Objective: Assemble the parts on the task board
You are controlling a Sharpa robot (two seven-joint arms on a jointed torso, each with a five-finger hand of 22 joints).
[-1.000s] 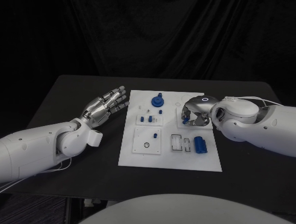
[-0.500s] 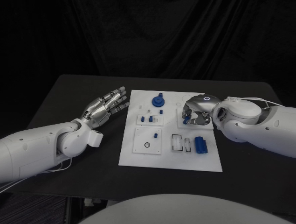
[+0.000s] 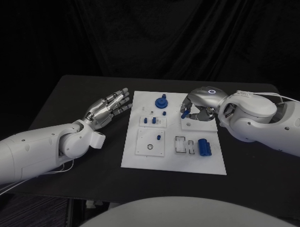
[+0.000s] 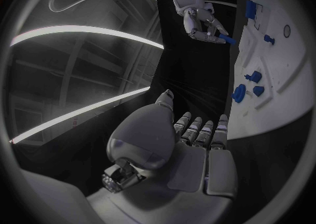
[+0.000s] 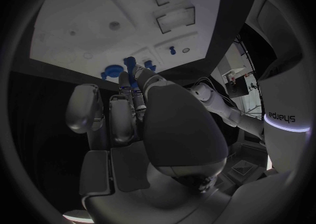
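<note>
While my right hand (image 3: 199,112) seems to pinch a small blue part (image 3: 184,115) above the task board (image 3: 174,158), I judge it light, rigid, slippery; left hand (image 3: 109,108) hovers, fingers spread.

Task board (image 3: 174,163): smooth matt white plate, plastic in look. Parts, e.g. the cylinder (image 3: 203,146) at 4 o'clock: glossy blue plastic. Table (image 3: 68,99): matt black. Left hand (image 3: 109,108) and right hand (image 3: 199,109): silvery metallic finish. Arm shells: glossy white plastic.

Left hand (image 3: 107,108) flat (fingers apart), right hand (image 3: 199,109) curled.
</note>
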